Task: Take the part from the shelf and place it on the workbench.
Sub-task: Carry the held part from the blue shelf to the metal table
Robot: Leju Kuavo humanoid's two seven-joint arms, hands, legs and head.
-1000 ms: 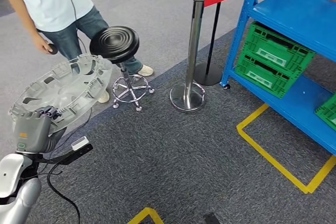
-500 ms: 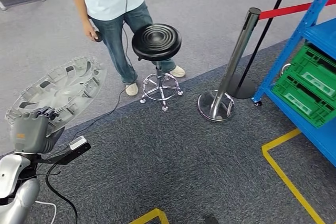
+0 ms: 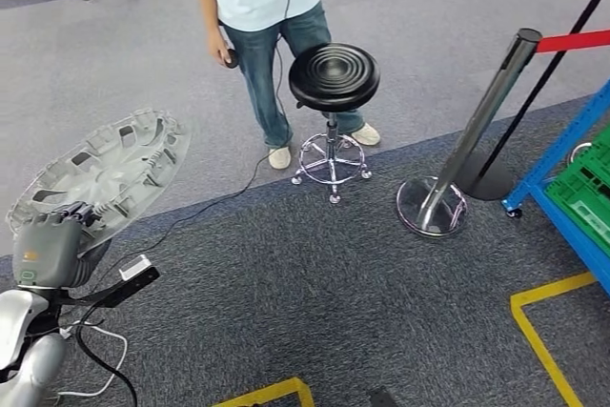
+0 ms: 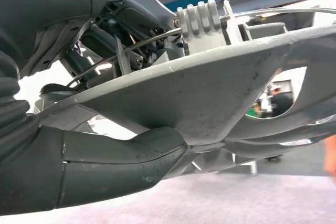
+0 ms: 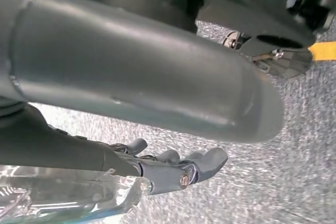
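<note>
A: So, how far along are you?

B: By my reading, the first half is done. Your left robot hand [image 3: 51,250] is clamped on the near edge of the round grey plastic wheel-cover part [image 3: 108,172], which rides tilted in the air at the near left, well apart from the blue metal shelf [image 3: 568,154] on the right. In the left wrist view the thumb sits under the part [image 4: 222,87] and the darker fingers [image 4: 118,35] lie over it.

A: And what is left?

B: Carrying it to the tabletop and setting it down. You have no tabletop ahead yet, so you likely need to keep turning.

A: The right robot hand?

B: In the right wrist view the right robot hand [image 5: 174,169] hangs over the carpet with fingers loosely extended and nothing in them.

A: What changed from the earlier frames?

B: Your whole view has swung left. The shelf with its green plastic crate [image 3: 586,193] has slid to the far right edge, while the black round stool [image 3: 333,78], the chrome barrier post [image 3: 475,135] and the person in the light shirt [image 3: 266,7] have shifted right. That is camera motion, not theirs. The part sits the same in your grasp.
</note>
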